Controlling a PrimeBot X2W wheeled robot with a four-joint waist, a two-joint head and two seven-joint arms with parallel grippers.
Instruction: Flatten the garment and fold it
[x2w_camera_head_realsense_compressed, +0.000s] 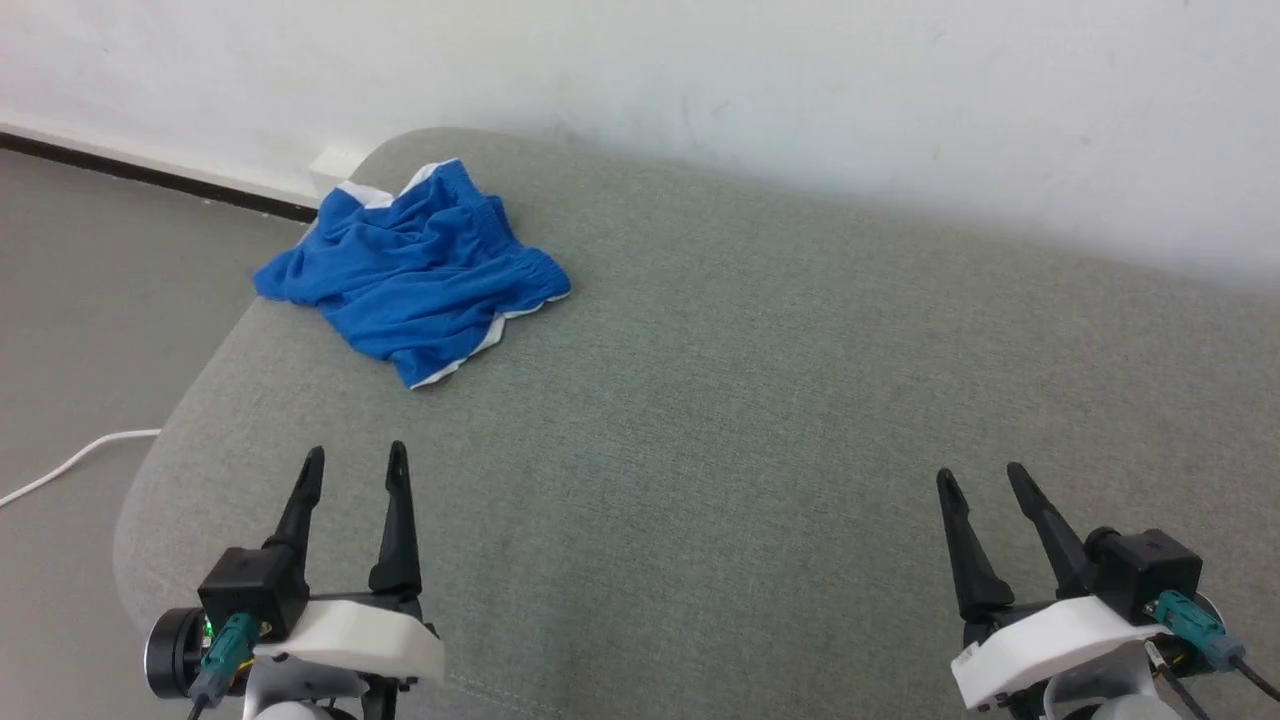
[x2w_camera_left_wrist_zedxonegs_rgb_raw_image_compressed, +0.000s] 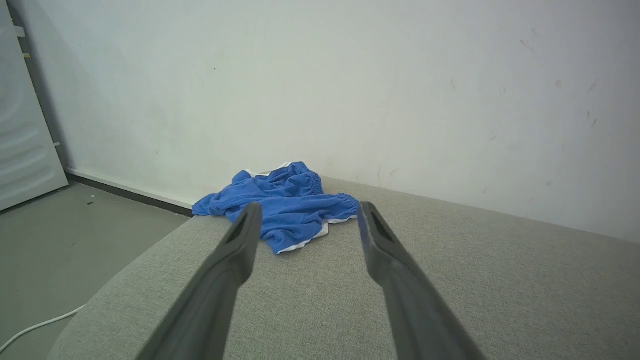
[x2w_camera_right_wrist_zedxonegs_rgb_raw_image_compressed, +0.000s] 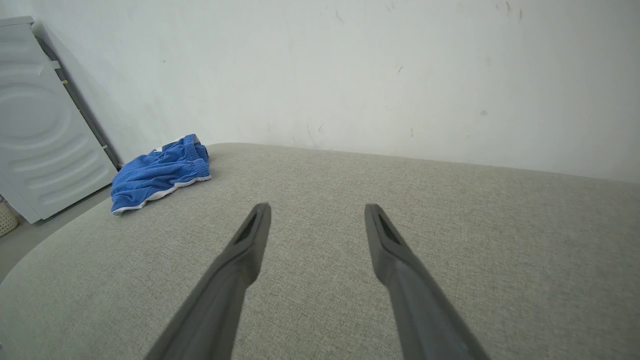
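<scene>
Garment (x2w_camera_head_realsense_compressed: 415, 270) well beyond left end effector (x2w_camera_head_realsense_compressed: 356, 450)

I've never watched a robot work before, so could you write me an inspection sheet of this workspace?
Surface: grey fabric cushion, set against the wall.
Job's things: blue shorts, crumpled at the far left corner, not yet flattened.
Clutter: nothing seen.
Grippers: left gripper and right gripper both open, empty, short of the shorts.
Cables: white cable on the floor, left.
Surroundings: white wall, grey floor, white ribbed panel at left.
</scene>
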